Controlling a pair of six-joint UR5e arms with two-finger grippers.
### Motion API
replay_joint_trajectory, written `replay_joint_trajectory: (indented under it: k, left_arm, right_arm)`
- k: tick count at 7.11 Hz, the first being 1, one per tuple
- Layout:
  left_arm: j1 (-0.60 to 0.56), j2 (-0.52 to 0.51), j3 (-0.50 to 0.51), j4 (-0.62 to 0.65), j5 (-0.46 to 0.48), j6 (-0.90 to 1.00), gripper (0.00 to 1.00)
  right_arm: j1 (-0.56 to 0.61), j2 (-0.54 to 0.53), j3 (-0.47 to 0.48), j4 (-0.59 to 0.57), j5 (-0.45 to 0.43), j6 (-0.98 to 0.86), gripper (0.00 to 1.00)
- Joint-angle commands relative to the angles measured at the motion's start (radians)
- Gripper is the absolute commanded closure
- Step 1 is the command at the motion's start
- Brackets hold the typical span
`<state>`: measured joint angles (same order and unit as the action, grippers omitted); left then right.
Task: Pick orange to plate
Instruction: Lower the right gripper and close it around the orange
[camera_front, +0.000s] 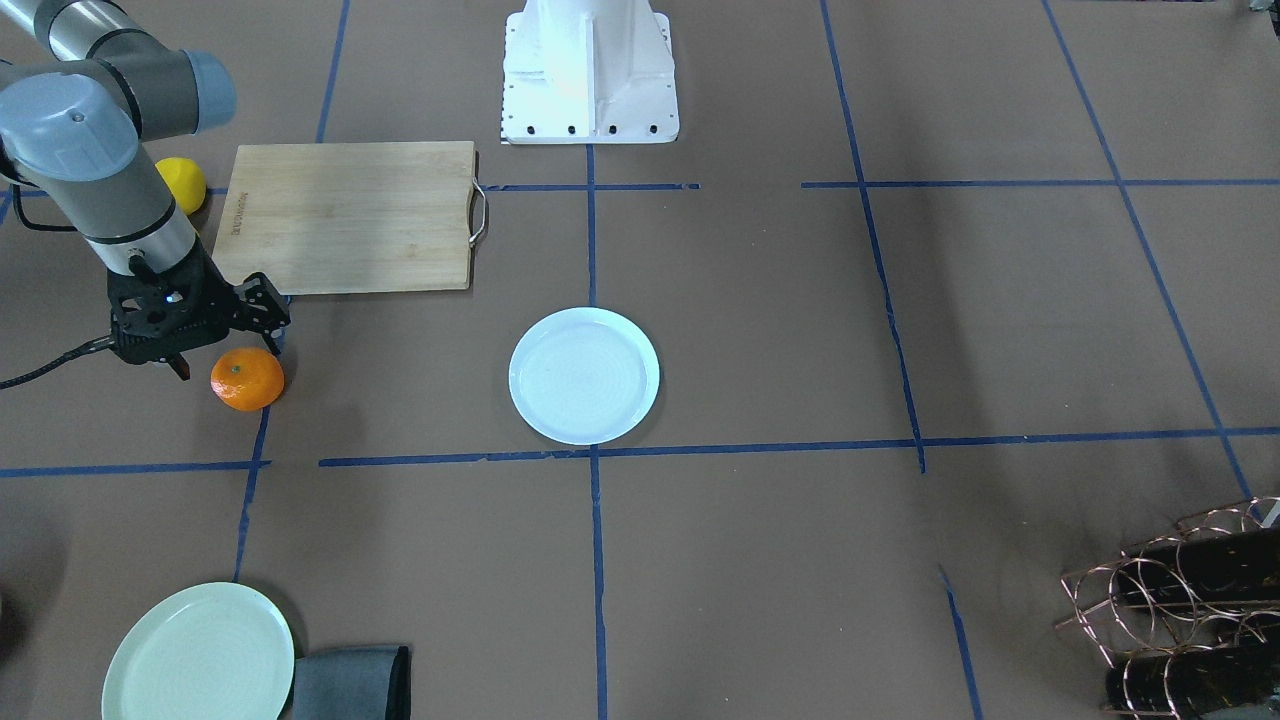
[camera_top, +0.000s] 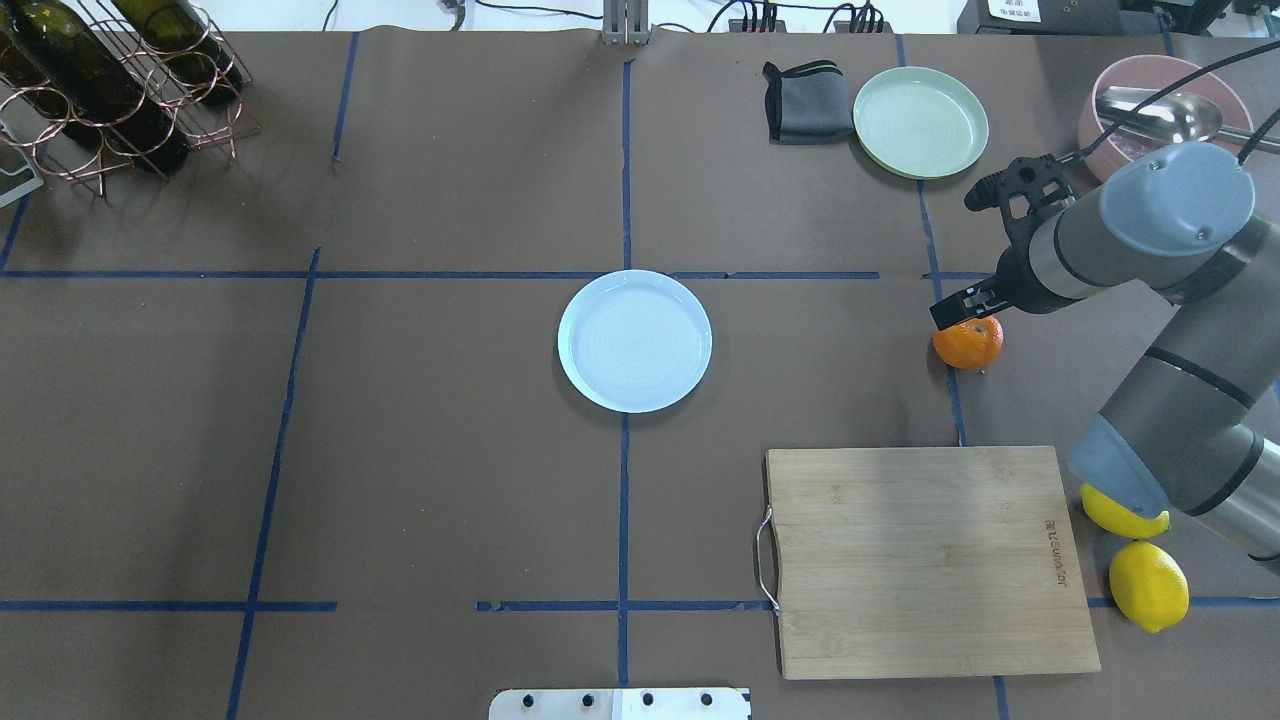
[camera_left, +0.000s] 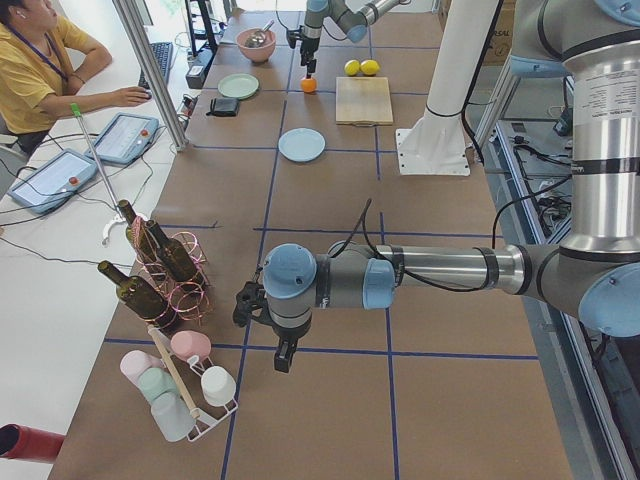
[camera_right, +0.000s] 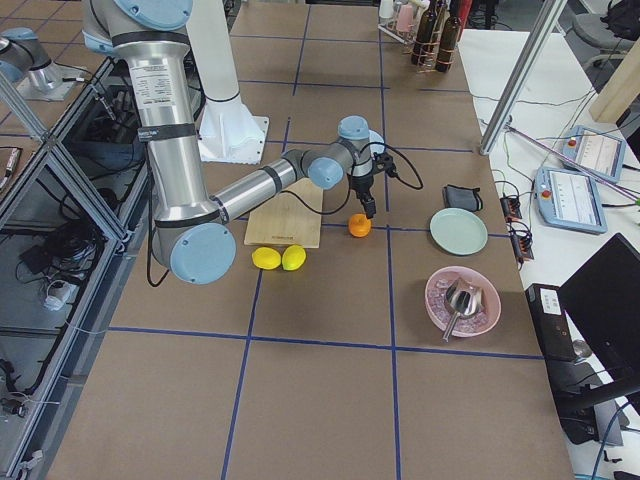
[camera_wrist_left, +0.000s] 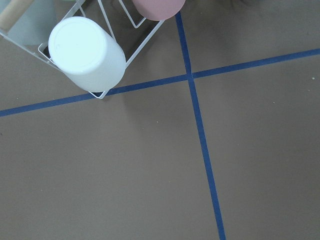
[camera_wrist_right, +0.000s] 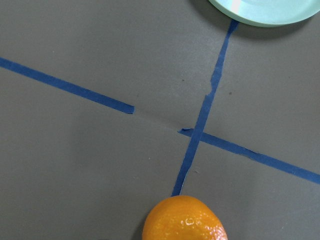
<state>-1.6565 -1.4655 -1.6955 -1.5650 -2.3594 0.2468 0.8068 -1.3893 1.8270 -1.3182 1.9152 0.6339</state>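
The orange (camera_front: 246, 379) is sitting on the table (camera_front: 760, 300), right on a blue tape line (camera_front: 252, 450). It is bright, round and finely dimpled, with a tiny greenish stem dot facing up. The right gripper (camera_front: 222, 338) is hovering just above it, a little to the robot's side, with its jaws spread and nothing between them. The plate (camera_front: 584, 375), white with a bluish tint and faint rings, is lying well apart at the table's middle. A board (camera_front: 348, 217) is lying near the orange, with lemons (camera_top: 1148, 585) beyond it. The left gripper (camera_left: 284, 355) is hanging over the other end of the table, and I cannot tell how wide its jaws are standing.
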Motion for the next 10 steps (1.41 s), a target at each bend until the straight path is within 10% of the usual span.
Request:
replay_joint_trajectory:
  k: [1, 4, 10]
  left_arm:
    - [0.0, 0.0, -0.001, 0.0, 0.0, 0.0, 0.0]
    - [0.0, 0.0, 0.0, -0.001, 0.0, 0.0, 0.0]
    - [-0.002, 0.002, 0.0, -0.001, 0.002, 0.002, 0.0]
  right_arm:
    - [-0.017, -0.005, -0.002, 0.001, -0.018, 0.016, 0.0]
    - [-0.017, -0.045, -0.069, 0.232, -0.012, 0.017, 0.0]
    - [-0.06, -0.047, -0.141, 0.244, -0.028, 0.02, 0.0]
